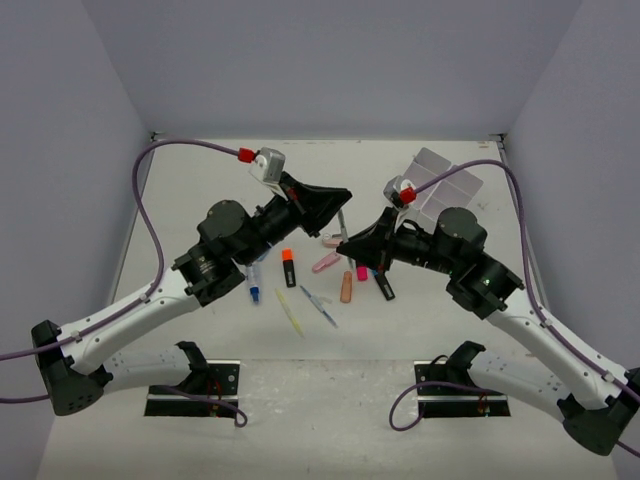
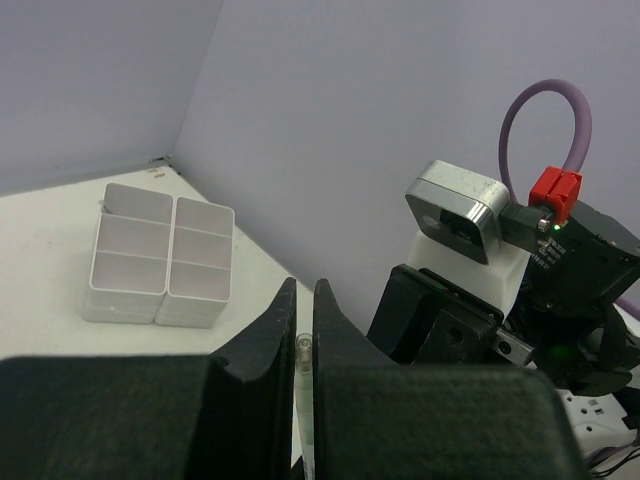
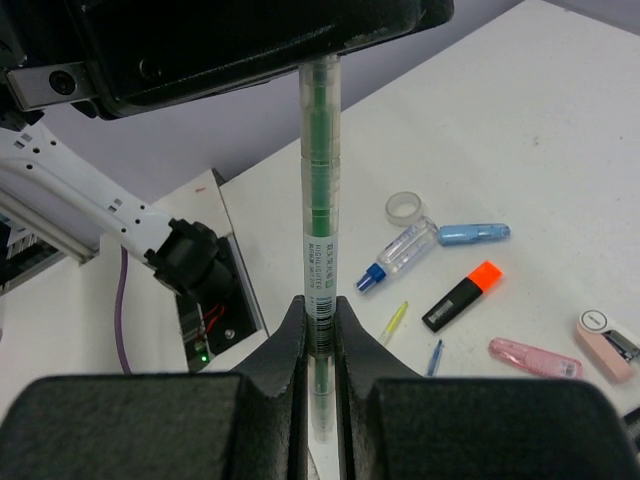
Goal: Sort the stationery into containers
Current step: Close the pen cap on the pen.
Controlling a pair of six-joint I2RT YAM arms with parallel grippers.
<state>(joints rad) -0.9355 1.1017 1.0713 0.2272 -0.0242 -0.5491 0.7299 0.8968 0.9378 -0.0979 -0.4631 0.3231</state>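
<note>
Above the table (image 1: 200,190), clear green pen (image 3: 320,200) spanning between both arms, left gripper (image 2: 303,300) clamped on one end, right gripper (image 3: 320,310) clamped on the other, white divided tray (image 2: 130,305) far right, orange-capped highlighter (image 1: 288,266) lying below.

There are two claws, the left claw (image 2: 303,292) and the right claw (image 3: 320,305). There is one white tray (image 2: 125,305), one green-cored pen (image 3: 320,200), one tape roll (image 3: 404,208), one blue marker (image 3: 473,234), one blue-tipped clear pen (image 3: 398,255) and one orange-capped highlighter (image 3: 460,297). The thin pens number two, a yellow pen (image 3: 394,320) and a blue pen (image 3: 436,356). The pink things include a long one (image 3: 535,358) and a stubby stapler (image 3: 608,340).
</note>
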